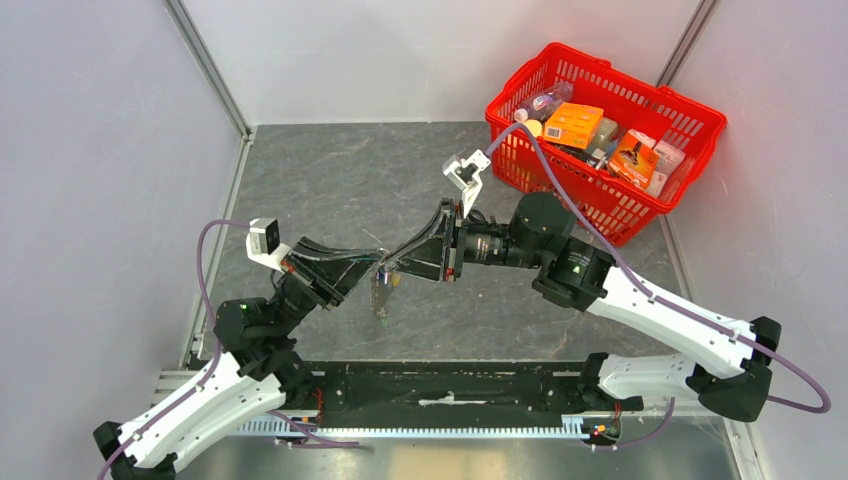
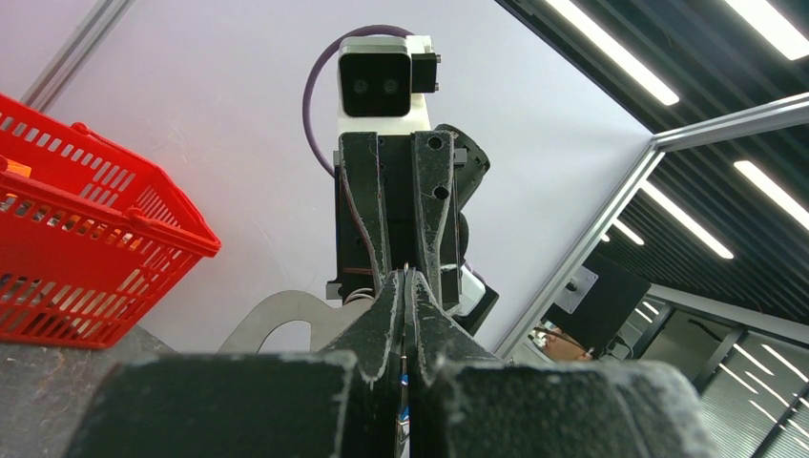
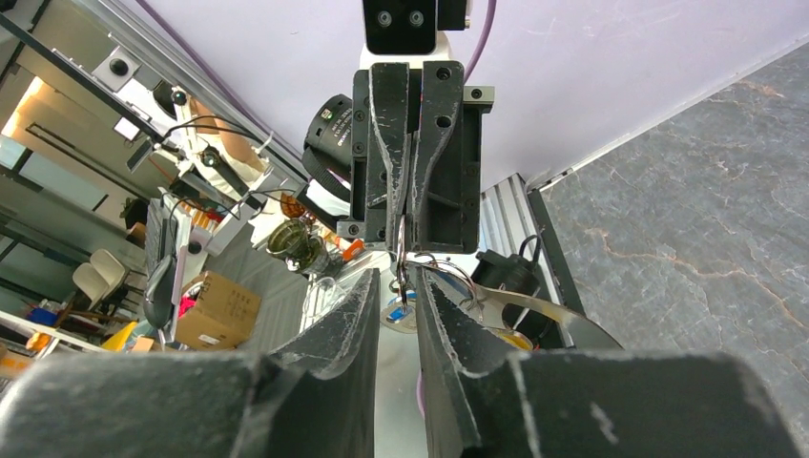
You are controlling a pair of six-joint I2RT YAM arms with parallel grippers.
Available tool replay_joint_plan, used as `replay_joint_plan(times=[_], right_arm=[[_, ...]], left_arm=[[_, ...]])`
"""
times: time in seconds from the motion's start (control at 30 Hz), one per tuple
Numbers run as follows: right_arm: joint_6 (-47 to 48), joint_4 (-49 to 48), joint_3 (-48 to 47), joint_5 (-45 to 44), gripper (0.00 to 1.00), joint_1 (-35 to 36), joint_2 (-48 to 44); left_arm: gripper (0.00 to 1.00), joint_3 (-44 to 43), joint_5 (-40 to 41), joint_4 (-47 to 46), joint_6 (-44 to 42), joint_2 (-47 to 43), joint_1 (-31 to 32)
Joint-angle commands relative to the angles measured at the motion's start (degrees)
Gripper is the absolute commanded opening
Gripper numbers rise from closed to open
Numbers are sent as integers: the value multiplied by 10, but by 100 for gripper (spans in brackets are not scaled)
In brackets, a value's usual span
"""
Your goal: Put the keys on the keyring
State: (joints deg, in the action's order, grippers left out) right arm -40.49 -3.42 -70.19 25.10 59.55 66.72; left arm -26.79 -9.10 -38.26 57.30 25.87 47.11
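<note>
My left gripper [image 1: 372,272] and right gripper [image 1: 392,270] meet tip to tip above the middle of the table. In the left wrist view my left gripper [image 2: 407,279] is shut on a thin metal piece with a blue bit in the slit, the blue-headed key [image 2: 402,420]. In the right wrist view my right gripper [image 3: 400,281] stands a little open, with the blue-headed key [image 3: 399,310] and a wire ring of the keyring [image 3: 448,272] hanging between its tips. The keyring [image 1: 381,297] dangles below both grippers with green and yellow-gold tags. The strap loop is visible beside the gripper tips.
A red basket [image 1: 640,190] full of packages stands at the back right, also in the left wrist view [image 2: 105,239]. A flat metal tag [image 3: 544,310] hangs off the ring. Grey walls close the table at left, back and right.
</note>
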Motion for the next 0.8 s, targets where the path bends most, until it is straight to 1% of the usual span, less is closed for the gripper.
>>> replay_joint_plan(times=[0.0,0.27,0.3,0.4,0.53,0.7,0.73,0.77], right_arm=[[5,-24,-9,-9,26,5,3],[13,-17,-13,-17,19,6,4],[15,-11,-15,-19,15,6,4],[26,4,-22,-29,0,6,6],[48,33,-40,-31,0,6,5],[75,89,-60,-30,0,6,0],[80,95,-59,-27,0,6,-3],[83,98,-58,-28,0,6,-7]], left_arm=[[2,1,14,-43,16,3,0],[2,2,8,-50,21,5,0],[2,3,8,-51,22,4,0],[2,11,3,-60,30,3,0],[2,18,-11,-53,34,-2,0],[2,14,-47,-12,38,-11,0],[3,13,-57,-6,36,-13,0],[6,10,-62,5,35,-16,0]])
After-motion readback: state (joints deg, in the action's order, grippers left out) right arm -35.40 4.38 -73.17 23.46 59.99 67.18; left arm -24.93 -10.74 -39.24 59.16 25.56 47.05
